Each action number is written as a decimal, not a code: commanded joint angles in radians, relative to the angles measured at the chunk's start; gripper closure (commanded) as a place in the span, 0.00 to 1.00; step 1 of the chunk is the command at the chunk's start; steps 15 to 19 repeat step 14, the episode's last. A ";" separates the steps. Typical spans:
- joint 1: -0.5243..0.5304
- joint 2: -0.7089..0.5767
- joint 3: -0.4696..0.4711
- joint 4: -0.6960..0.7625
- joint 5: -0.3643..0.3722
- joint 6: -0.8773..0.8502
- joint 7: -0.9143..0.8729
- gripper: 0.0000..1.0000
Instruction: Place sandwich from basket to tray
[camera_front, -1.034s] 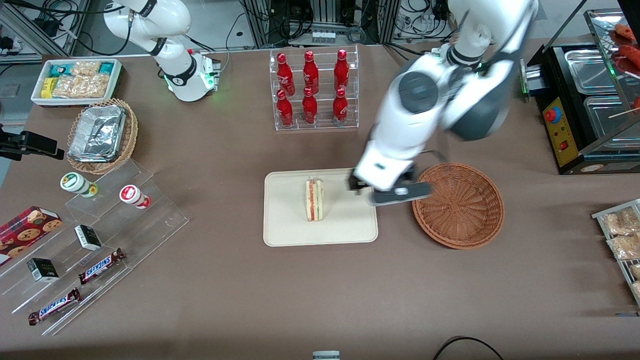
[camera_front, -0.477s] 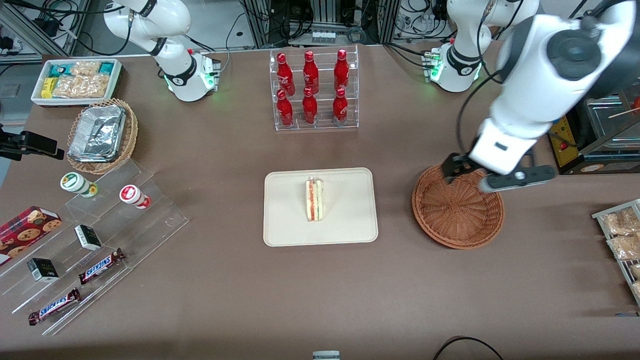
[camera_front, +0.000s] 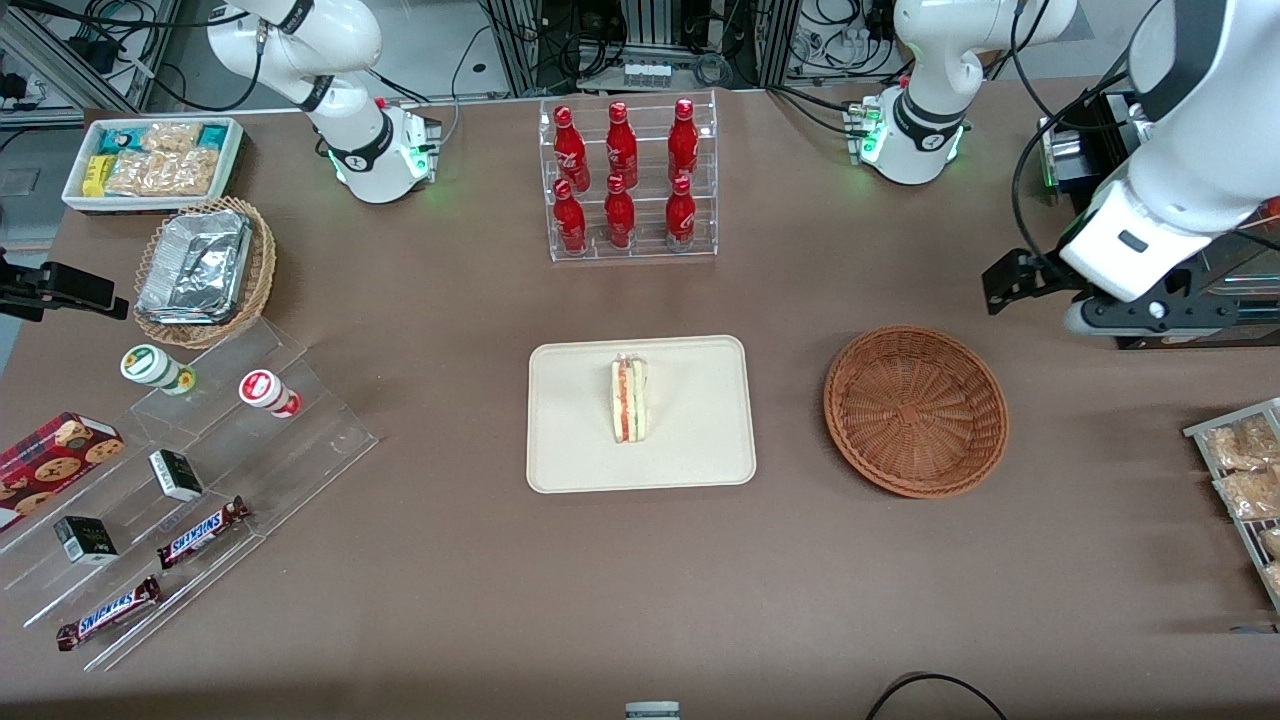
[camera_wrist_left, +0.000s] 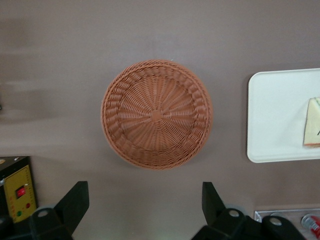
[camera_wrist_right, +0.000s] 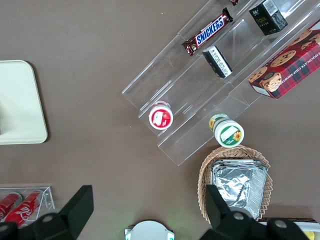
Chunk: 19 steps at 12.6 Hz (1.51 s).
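The sandwich (camera_front: 629, 400), a white wedge with red and green layers, lies in the middle of the cream tray (camera_front: 690, 440); its edge (camera_wrist_left: 312, 122) shows on the tray (camera_wrist_left: 275, 115) in the left wrist view. The reddish-brown wicker basket (camera_front: 915, 410) (camera_wrist_left: 156, 114) stands beside the tray toward the working arm's end, with nothing in it. My gripper (camera_front: 1005, 282) (camera_wrist_left: 144, 192) hangs high above the table, farther from the front camera than the basket and toward the working arm's end. It is open and holds nothing.
A clear rack of red bottles (camera_front: 622, 180) stands farther back than the tray. A black appliance with a yellow panel (camera_wrist_left: 19, 192) sits close to the gripper. Bagged pastries (camera_front: 1240, 470) lie at the working arm's end, and snack shelves (camera_front: 200, 480) at the parked arm's end.
The arm has swung from the tray's edge, over the basket, out toward the working arm's end of the table and risen. The sandwich has stayed on the tray.
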 joint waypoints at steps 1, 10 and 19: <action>-0.037 -0.022 0.090 0.008 -0.016 -0.016 0.068 0.00; -0.044 0.020 0.104 0.108 0.035 -0.075 0.090 0.00; -0.043 0.026 0.106 0.123 0.034 -0.113 0.101 0.00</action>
